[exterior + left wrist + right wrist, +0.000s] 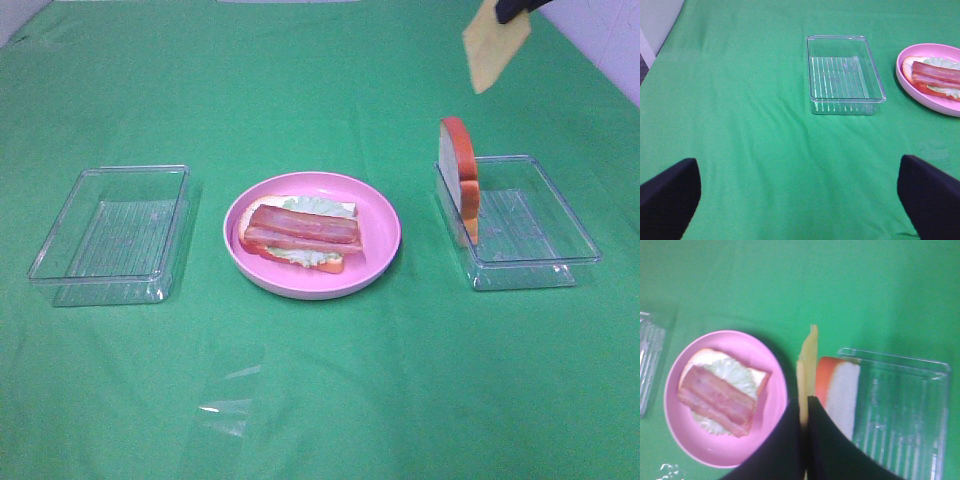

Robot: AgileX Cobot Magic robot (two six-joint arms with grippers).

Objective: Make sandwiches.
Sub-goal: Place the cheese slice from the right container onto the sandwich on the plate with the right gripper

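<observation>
Matt green cloth (320, 400) covers the counter. Both trays (112, 235) are clear, glossy, ribbed plastic; the pink plate (380, 215) is smooth with a soft sheen.

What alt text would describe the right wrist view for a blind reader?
The right gripper, shut, holds a yellow cheese square edge-on above a green cloth. Beyond it are a pink plate with bread, lettuce and bacon, and a bread slice in a clear tray.

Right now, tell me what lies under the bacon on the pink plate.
Under the bacon: pale lettuce, then a bread slice on the pink plate. Anything between those layers is covered.
</observation>
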